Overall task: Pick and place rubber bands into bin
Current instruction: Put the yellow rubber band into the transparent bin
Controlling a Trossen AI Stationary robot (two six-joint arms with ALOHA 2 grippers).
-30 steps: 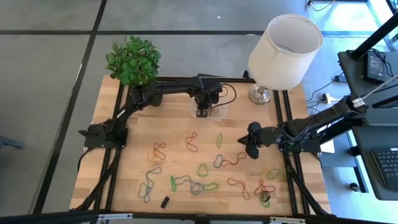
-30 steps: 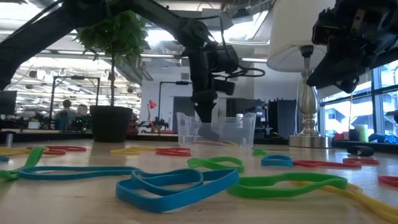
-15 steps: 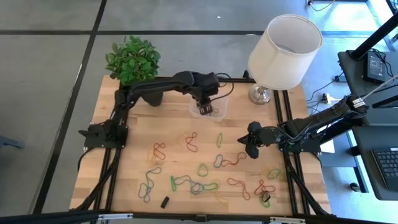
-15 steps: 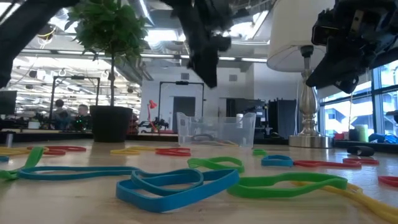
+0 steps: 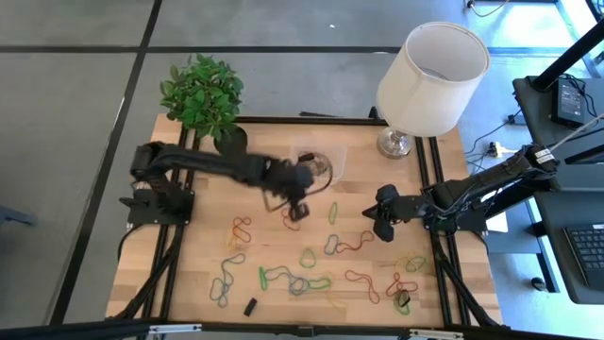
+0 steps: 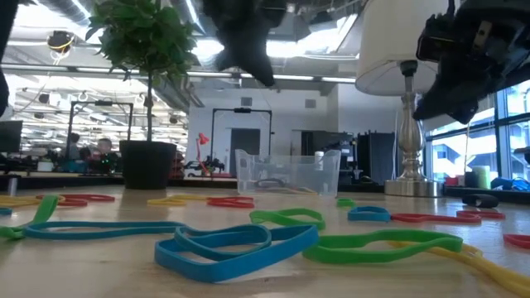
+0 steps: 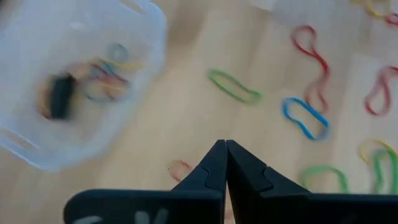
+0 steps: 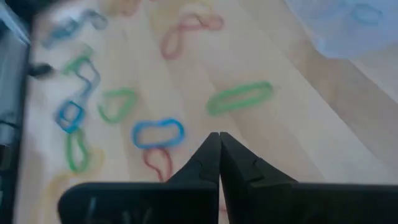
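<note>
Pale wooden bench (image 5: 189, 283); rubber bands (image 5: 311, 255) scattered just beyond the pinched-together, empty left gripper (image 5: 300, 196); open workshop room behind.

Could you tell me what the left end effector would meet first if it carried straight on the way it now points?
Probably the bare table: the shut left end effector points down at wood just past a small red rubber band, short of the green one. Depth is unclear.

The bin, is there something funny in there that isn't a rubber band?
Yes. Inside the bin, among the rubber bands, lies a dark chunky lump. It looks solid, not a thin loop, but it is too blurred to identify.
</note>
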